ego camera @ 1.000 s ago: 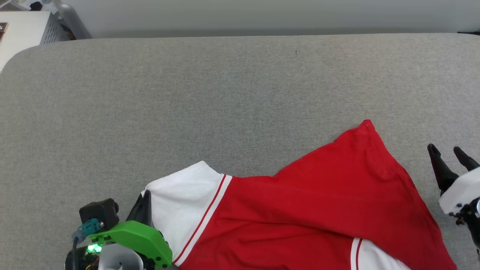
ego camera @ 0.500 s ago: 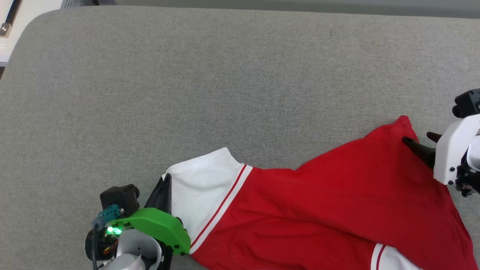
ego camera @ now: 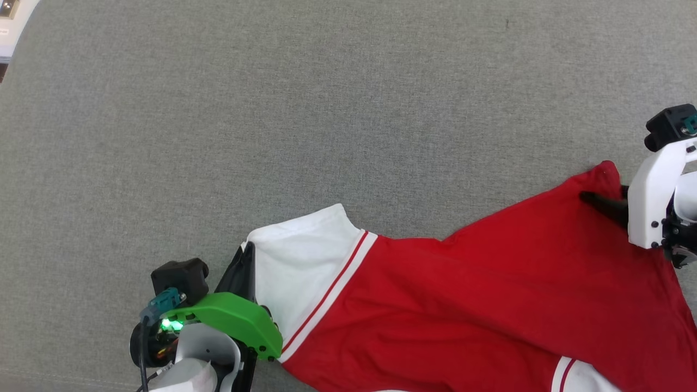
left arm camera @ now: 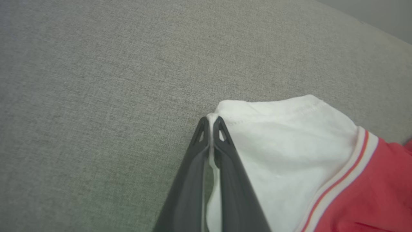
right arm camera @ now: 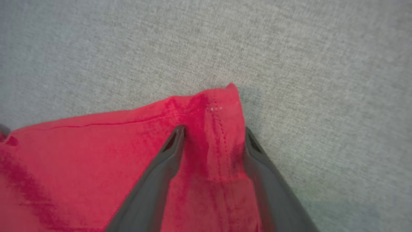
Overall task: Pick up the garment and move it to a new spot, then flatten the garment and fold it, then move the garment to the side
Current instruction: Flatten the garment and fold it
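Red jersey-style garment [ego camera: 490, 305] lies at lower right of frame on the grey cloth desk [ego camera: 272, 109]. Left gripper [left arm camera: 210, 120]: fingers clamped on a white sleeve [left arm camera: 283, 135]. Right gripper [right arm camera: 214, 130], clear of the cloth a second ago, now straddles the red hem corner [right arm camera: 225, 96] with its fingers wide. Second grasp judged imminent.

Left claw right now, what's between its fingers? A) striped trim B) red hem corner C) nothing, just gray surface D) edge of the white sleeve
D: in the left wrist view the left claw is shut on the edge of the white sleeve of the garment, well short of the striped trim.
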### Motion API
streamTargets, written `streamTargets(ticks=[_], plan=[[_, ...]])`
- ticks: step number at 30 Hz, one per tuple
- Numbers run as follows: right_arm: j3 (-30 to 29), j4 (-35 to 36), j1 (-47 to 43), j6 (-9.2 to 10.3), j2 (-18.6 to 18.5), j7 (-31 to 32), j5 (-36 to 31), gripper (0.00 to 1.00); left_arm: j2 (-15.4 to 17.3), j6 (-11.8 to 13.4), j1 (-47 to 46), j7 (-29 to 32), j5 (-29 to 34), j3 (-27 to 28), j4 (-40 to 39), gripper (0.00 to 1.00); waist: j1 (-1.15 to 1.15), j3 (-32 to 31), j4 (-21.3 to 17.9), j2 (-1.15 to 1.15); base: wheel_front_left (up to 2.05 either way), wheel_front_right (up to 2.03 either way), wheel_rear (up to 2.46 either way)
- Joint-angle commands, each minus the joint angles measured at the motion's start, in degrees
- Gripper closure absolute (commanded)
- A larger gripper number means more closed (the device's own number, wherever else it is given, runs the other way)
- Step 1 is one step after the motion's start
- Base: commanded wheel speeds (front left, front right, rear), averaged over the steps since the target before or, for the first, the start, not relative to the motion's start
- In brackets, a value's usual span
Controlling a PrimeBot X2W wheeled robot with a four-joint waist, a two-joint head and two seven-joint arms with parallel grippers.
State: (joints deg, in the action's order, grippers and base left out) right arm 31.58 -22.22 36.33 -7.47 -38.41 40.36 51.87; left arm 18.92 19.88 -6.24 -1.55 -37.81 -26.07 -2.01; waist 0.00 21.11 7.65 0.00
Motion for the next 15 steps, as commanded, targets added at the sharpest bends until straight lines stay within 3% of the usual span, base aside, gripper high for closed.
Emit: streamTargets(ticks=[1,9,15], plan=[[2.75,-1.76,-2.59,-0.02,1.65,1.89,1.24,1.00,-0.22,-0.27,-1.29,-0.42,0.26,0.00,0.27,1.00,0.00,-0.05,-0.06,0.00,0.00,0.00,0.00],[4.27,-1.95,0.12,-0.02,0.86,-2.21,2.82,1.00,0.46,0.06,-1.51,-0.99,-0.04,1.11,0.47,1.00,0.00,-1.99,-0.69,0.00,0.00,0.00,0.00],[3.55,-4.09,3.10,-0.02,0.84,-6.75,2.27,1.00,2.22,-1.33,-4.96,-0.90,0.27,2.05,1.31,1.00,0.00,-5.41,-1.87,0.00,0.00,0.00,0.00]])
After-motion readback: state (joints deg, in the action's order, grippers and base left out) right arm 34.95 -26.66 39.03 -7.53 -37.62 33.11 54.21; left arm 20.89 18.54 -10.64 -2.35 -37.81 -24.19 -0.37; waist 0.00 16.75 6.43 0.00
